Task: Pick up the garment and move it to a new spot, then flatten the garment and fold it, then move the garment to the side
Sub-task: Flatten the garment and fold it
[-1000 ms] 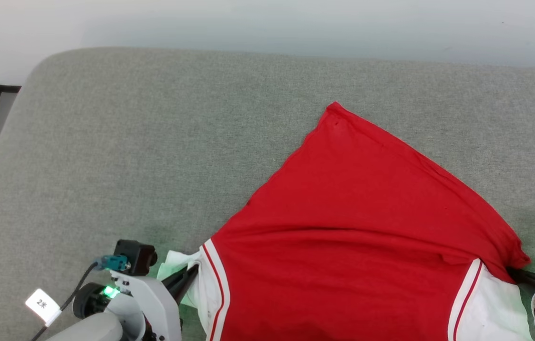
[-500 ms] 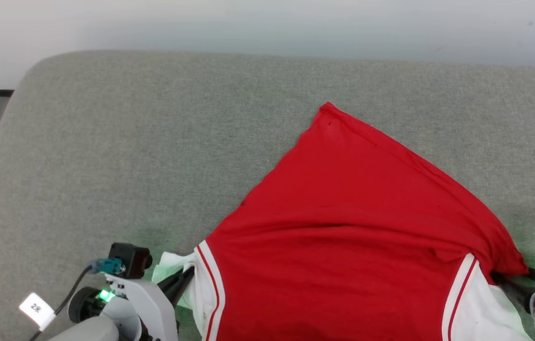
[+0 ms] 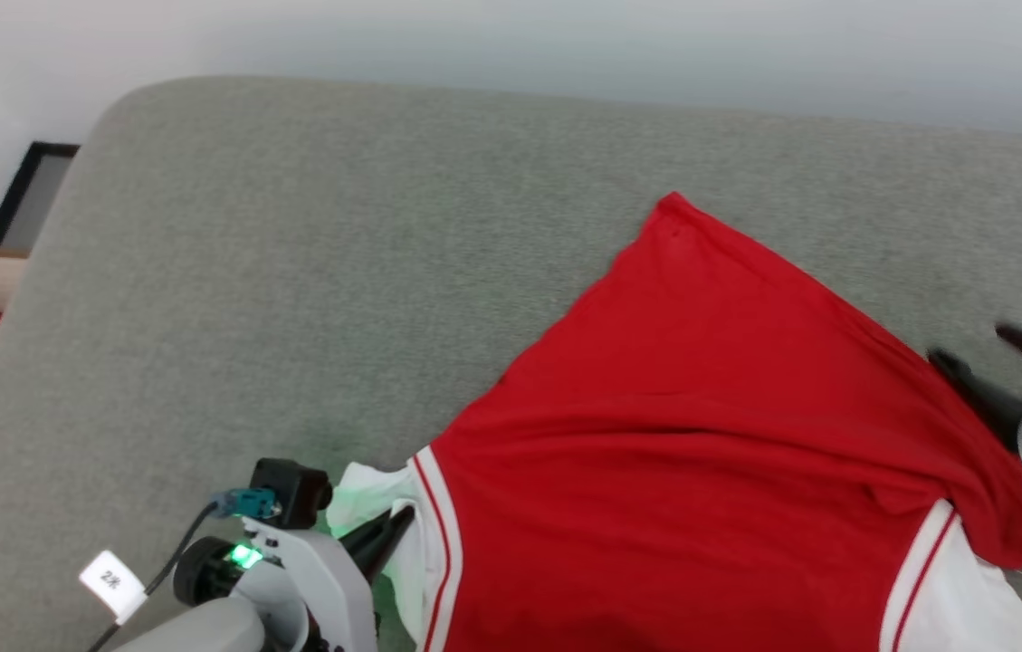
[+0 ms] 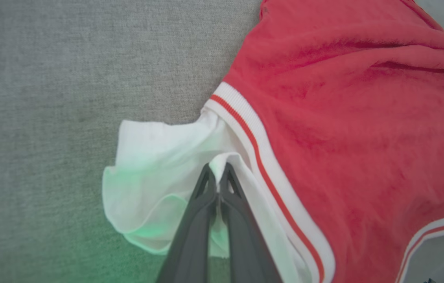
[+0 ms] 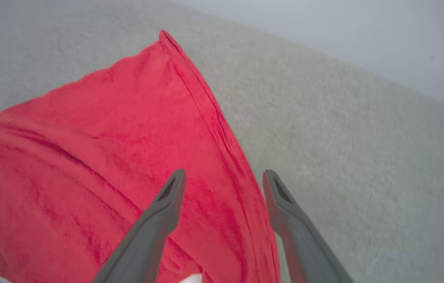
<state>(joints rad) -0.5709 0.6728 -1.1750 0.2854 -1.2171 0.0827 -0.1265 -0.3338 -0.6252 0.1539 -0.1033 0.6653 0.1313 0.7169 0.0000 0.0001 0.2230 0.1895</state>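
The red jersey lies plain side up on the grey upholstered cushion, spread out but skewed. Its body narrows to one far corner, and shallow creases run across its middle.

The left end effector is pinched together on a fold of the white sleeve. The rest of that sleeve bunches loosely to the outer side of its fingers, and the striped trim lies just to their inner side.

The right end effector stands wide apart and holds nothing. It hovers over the jersey's seamed edge, one finger above red cloth and the other above bare cushion. The far corner lies well ahead of its tips. The other white sleeve lies behind it, toward the robot.

The step in hand looks like flattening. The jersey already sits on the cushion, not yet square and not yet folded.

The next move probably calls for the right end effector to travel on to the far corner and close on it. It would then draw the cloth outward, away from the left end effector, which anchors the sleeve. The pull should be gentle enough that the sleeve does not slip free.
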